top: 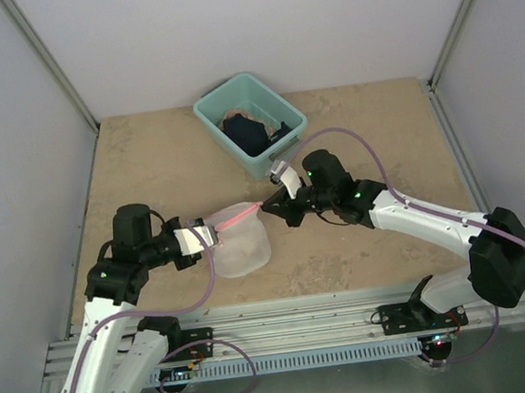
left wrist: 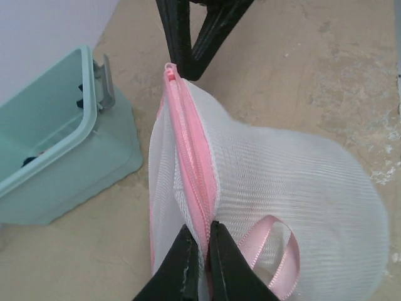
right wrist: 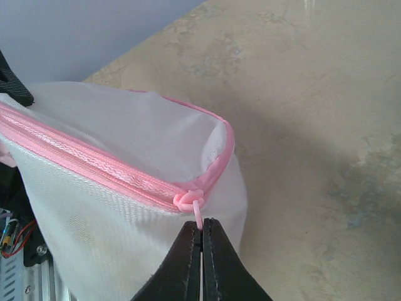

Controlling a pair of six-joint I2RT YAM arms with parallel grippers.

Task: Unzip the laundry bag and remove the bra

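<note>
Laundry bag (top: 241, 242) was held taut: zipper band (left wrist: 191, 144) pinched by left tool (left wrist: 202, 229), pull tab (right wrist: 198, 213) by right tool (right wrist: 202, 223).

- The left gripper (top: 211, 231) is pinching the left end of the laundry bag (top: 242, 245)
- The right gripper (top: 265, 205) is gripping its right end, with the pink zipper band (top: 238, 219) stretching between them
- A teal bin (top: 210, 117) is sitting farther back, holding dark clothing (top: 247, 133)
</note>
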